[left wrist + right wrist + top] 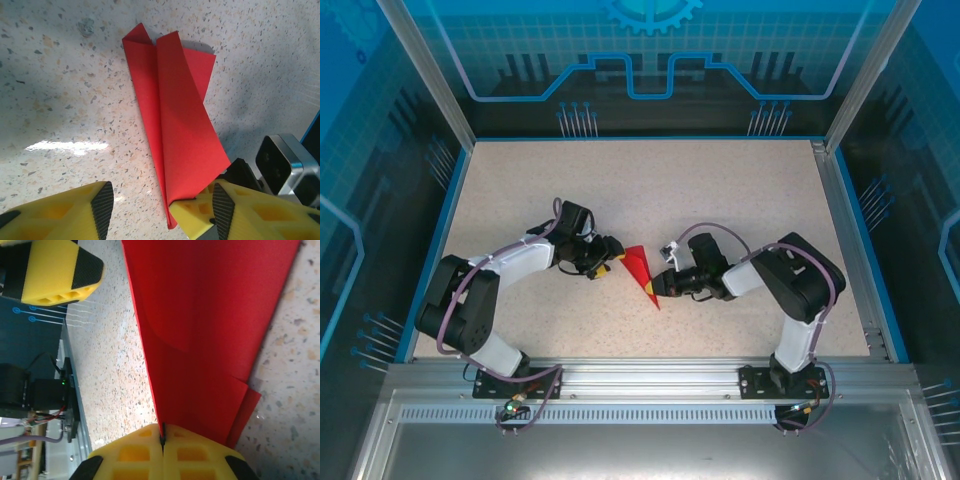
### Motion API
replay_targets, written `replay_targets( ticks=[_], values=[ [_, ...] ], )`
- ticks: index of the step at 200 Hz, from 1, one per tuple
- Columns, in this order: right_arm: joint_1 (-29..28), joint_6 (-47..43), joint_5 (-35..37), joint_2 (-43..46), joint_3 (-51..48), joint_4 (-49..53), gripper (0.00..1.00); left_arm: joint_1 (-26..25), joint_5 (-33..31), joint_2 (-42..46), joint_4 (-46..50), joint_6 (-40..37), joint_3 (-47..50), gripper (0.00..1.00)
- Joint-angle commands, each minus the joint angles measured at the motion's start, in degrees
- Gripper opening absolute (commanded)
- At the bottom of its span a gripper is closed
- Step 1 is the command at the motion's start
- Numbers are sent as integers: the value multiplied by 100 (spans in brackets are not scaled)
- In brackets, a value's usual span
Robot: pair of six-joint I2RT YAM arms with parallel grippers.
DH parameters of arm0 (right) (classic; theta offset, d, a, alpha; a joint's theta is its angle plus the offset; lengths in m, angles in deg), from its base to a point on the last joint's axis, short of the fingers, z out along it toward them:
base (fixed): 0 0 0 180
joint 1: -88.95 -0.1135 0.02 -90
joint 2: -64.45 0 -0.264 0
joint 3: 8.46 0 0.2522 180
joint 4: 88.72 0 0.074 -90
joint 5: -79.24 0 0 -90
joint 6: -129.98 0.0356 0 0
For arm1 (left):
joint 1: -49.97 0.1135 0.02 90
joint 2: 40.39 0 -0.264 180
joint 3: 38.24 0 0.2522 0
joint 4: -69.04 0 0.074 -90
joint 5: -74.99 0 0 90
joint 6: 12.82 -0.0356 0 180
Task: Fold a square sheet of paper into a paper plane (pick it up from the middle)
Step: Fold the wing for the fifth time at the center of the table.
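Nearest the arm bases, the right gripper (162,450) was clamped tight on the narrow end of the paper plane (641,270) — its yellow fingers met, with the red edge pinched in the seam between them. The plane lay on the speckled table (740,190) at mid-width, its sharp tip toward the near edge. Just beyond, on the plane's other side, the left gripper (161,204) had its jaws well apart, gripping nothing — the plane's wide end lay just outside the gap, close to one finger. Farther out, the wide end with its overlapping flaps rested on the table.
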Motion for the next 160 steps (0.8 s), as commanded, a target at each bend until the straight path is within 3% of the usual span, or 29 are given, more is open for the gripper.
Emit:
replay_targets(
  ticks=[1, 106, 160],
  values=[
    [178, 578, -424, -221, 86, -539, 3, -16, 25, -5, 109, 20, -34, 57],
    [312, 1722, -952, -733, 352, -1073, 4, -18, 60, -72, 11, -31, 34, 52],
    [333, 2423, -812, -1012, 493, -1102, 6, -21, 101, -109, -80, -39, 72, 49]
  ],
)
